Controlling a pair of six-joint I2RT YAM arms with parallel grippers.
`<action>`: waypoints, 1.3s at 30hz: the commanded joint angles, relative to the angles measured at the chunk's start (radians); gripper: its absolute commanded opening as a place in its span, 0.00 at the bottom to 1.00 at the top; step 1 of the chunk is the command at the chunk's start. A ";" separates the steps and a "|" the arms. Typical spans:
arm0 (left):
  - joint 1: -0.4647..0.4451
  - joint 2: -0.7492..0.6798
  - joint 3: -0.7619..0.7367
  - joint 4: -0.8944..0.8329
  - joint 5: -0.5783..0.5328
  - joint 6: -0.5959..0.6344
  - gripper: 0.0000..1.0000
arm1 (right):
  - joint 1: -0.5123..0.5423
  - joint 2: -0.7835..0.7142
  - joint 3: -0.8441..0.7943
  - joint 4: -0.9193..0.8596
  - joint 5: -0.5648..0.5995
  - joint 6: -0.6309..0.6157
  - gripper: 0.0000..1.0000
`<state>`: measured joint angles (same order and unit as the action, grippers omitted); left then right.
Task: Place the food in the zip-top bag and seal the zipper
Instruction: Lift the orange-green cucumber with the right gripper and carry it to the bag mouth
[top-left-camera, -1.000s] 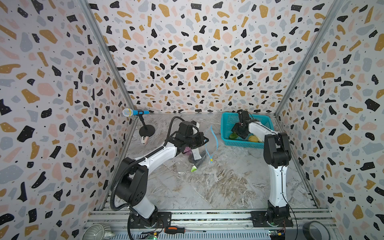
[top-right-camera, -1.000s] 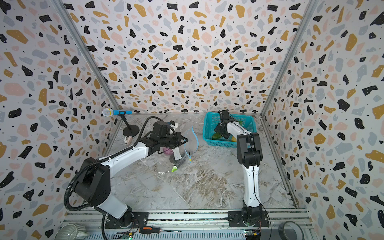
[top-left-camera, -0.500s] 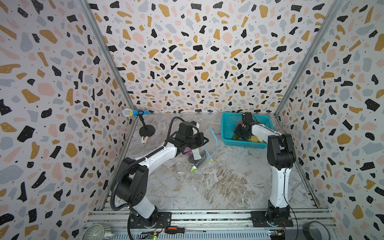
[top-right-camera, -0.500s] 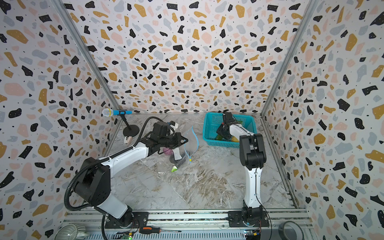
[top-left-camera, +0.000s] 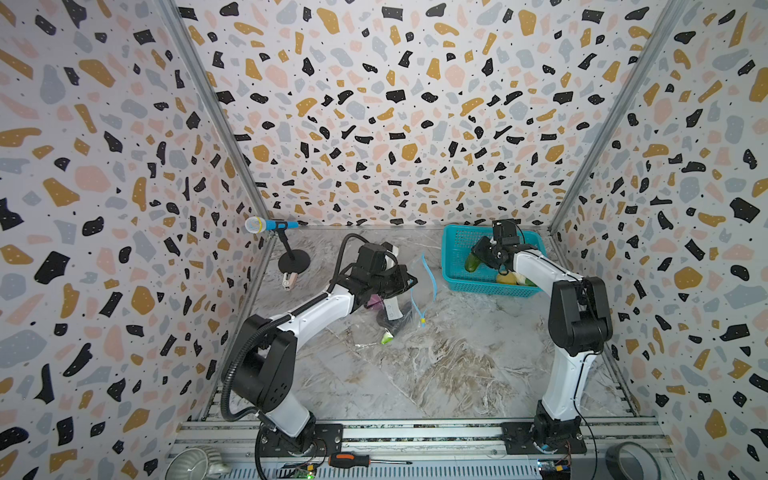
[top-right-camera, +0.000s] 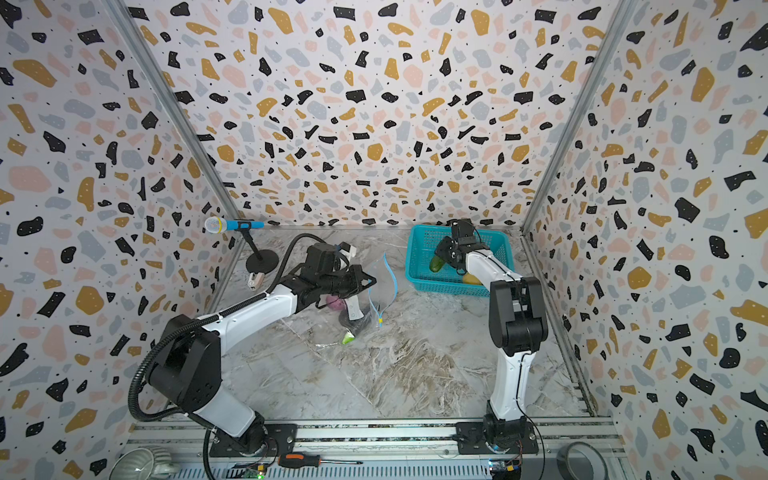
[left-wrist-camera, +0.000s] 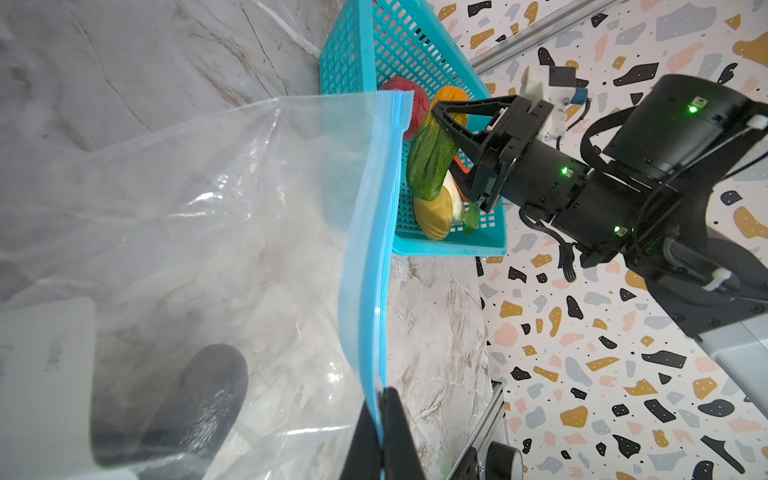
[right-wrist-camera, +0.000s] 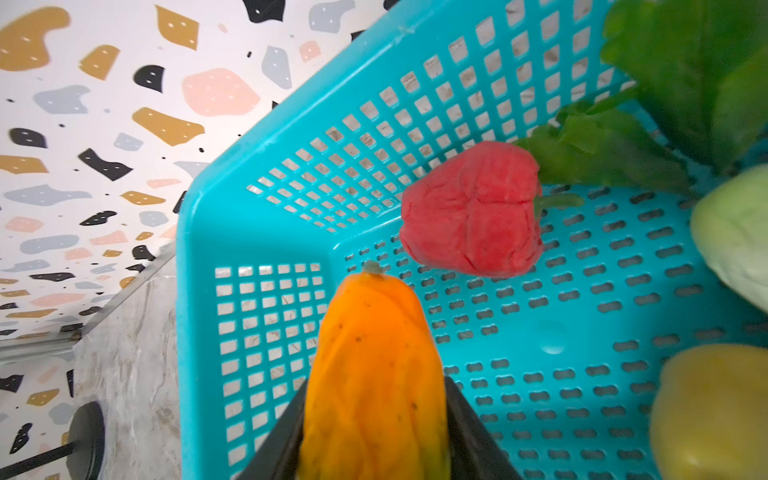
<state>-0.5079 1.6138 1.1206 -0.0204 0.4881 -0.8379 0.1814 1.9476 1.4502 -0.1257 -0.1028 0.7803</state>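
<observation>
Right gripper (right-wrist-camera: 376, 384): fingers (right-wrist-camera: 469, 432) clamp the orange vegetable (right-wrist-camera: 370, 353) lengthwise, over the basket (right-wrist-camera: 249, 208). Left gripper (left-wrist-camera: 380, 399): pinched tight on the zipper (left-wrist-camera: 365, 249); the zip-top bag (left-wrist-camera: 208, 208) mouth lies left of your load.

Mid-frame in the foreground, the right gripper (right-wrist-camera: 376, 384) clasps an orange vegetable (right-wrist-camera: 370, 332) before the teal basket (right-wrist-camera: 187, 257) corner — a red pepper (right-wrist-camera: 471, 212) lies beyond it, leafy greens (right-wrist-camera: 602, 145) touching it.

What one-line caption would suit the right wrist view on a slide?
Right gripper closed on an orange toy vegetable over the teal basket, with a red pepper and leafy greens inside.
</observation>
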 joint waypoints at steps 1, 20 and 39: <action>0.000 -0.001 0.014 0.022 -0.004 -0.009 0.00 | 0.006 -0.106 -0.087 0.150 -0.011 0.005 0.45; -0.001 -0.001 0.095 -0.046 -0.024 0.009 0.00 | 0.245 -0.386 -0.366 0.516 0.101 -0.065 0.44; -0.002 -0.034 0.116 -0.083 -0.043 0.028 0.00 | 0.442 -0.376 -0.411 0.534 0.063 -0.070 0.44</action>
<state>-0.5079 1.6146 1.2098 -0.1047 0.4538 -0.8253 0.6083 1.5959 1.0424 0.3828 -0.0349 0.7265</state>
